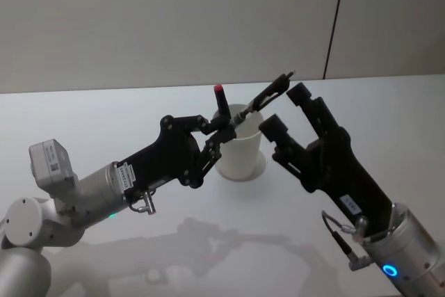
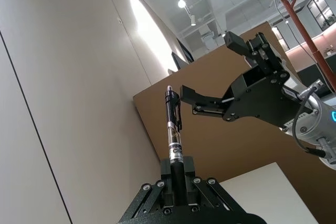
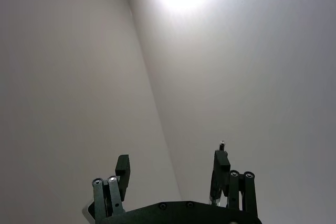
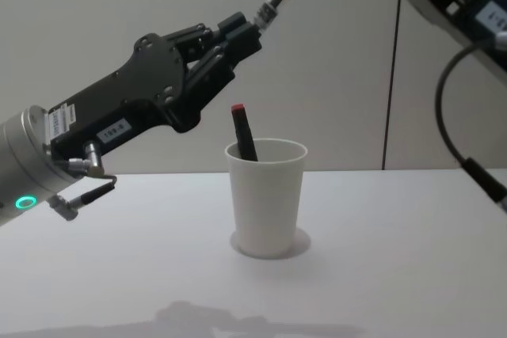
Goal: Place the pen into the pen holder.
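Above the cup (image 1: 240, 158) at 12 o'clock, our left gripper (image 1: 226, 129) clamps the pen (image 1: 268, 93); insertion remains; right gripper (image 1: 286, 109) gapes.

The pen holder (image 1: 240, 158) is plain white; the tabletop (image 1: 90, 113) white too; the pen (image 2: 174, 129) black with a silvery middle; a second pen (image 4: 243, 136) black, red-capped; left tool (image 1: 228, 127) and right tool (image 1: 286, 108) black.
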Controlling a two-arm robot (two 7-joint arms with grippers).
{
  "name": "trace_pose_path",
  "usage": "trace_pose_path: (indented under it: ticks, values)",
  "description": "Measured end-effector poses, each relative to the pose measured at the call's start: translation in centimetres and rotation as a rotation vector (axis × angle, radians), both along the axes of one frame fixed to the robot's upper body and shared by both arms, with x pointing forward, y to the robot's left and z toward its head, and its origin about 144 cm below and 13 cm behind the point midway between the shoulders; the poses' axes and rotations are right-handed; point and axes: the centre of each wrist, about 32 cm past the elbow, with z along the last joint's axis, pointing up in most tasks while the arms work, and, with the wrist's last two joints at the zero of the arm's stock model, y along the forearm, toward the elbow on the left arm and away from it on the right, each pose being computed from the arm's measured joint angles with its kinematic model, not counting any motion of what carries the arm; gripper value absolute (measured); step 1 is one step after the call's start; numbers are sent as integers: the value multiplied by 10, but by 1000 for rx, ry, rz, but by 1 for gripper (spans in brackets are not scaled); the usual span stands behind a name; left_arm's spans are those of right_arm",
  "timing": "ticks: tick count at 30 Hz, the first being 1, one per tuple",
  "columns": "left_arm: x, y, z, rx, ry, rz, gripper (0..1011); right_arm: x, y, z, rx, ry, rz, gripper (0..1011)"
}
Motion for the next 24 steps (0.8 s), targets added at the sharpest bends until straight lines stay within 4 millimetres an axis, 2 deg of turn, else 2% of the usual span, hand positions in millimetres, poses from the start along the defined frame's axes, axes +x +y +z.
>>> trace_pose_path:
  ticks: [24]
  values:
    - [0, 0, 0, 0, 0, 0, 139, -1, -4, 0, 51, 5, -11, 1002]
